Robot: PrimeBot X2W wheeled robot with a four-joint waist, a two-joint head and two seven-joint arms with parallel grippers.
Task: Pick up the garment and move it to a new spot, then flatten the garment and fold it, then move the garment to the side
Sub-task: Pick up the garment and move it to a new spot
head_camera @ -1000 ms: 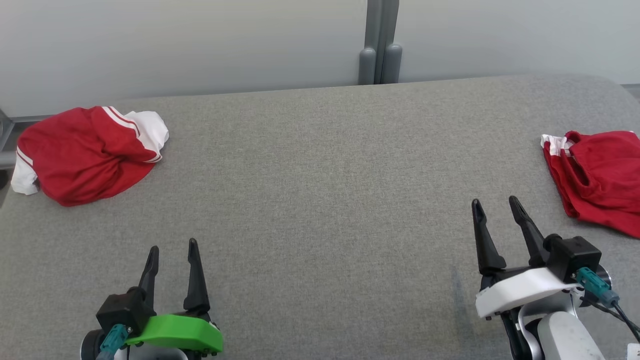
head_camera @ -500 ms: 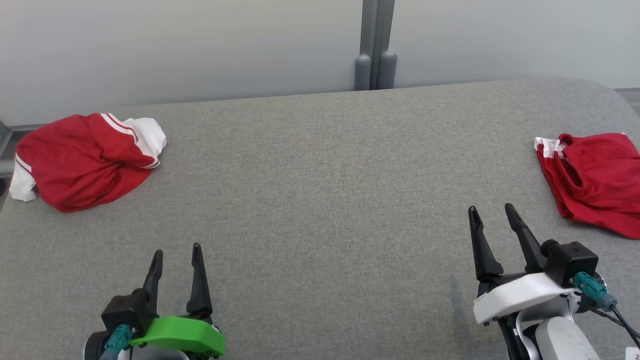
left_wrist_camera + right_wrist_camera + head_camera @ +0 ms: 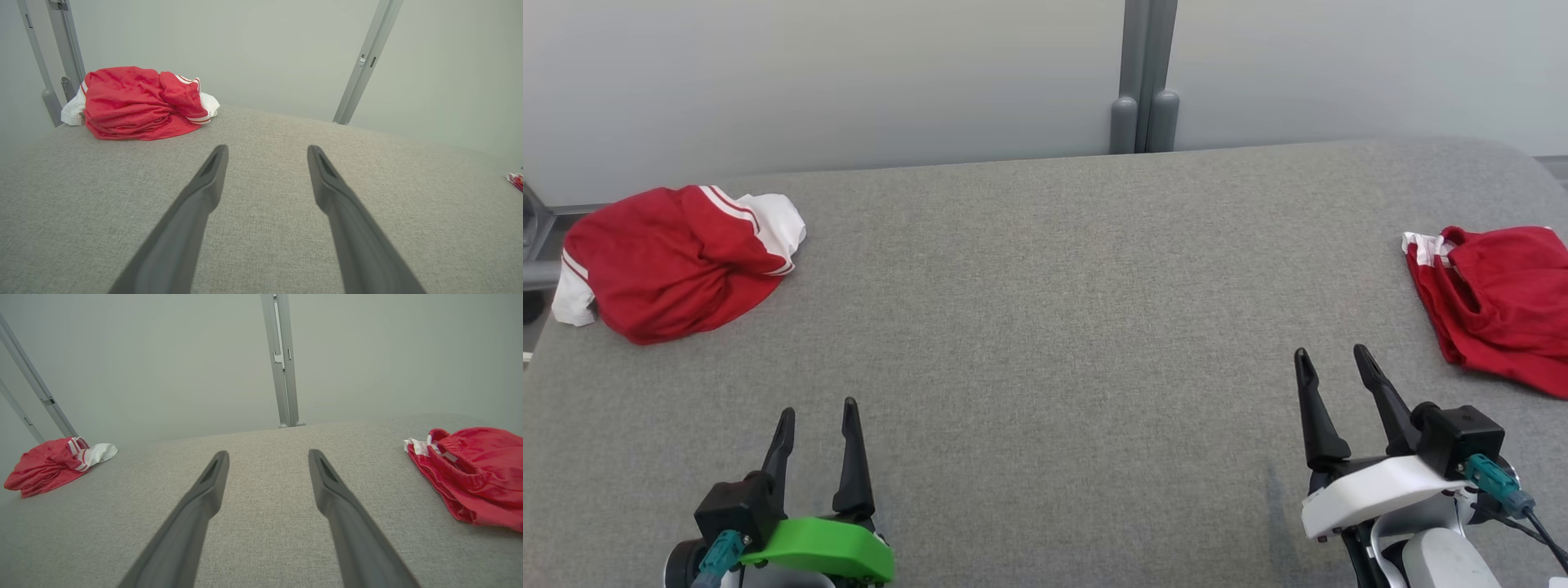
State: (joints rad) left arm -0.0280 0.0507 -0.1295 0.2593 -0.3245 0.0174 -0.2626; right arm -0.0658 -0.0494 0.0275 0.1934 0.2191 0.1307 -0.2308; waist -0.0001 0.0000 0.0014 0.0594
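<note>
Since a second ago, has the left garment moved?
No. The left garment keeps its place against the post; the whole view slid down slightly, so the camera moved.

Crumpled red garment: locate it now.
Head view: crumpled red garment lies far left on the grey table, near its back edge, beyond the left tool.

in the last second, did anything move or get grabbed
Nothing on the grey fabric-covered table visibly moved; the head view shifted slightly, so the camera moved. The left claw and right claw stay open and empty. The crumpled red-and-white garment on the left and the red garment at the right edge lie untouched.
</note>
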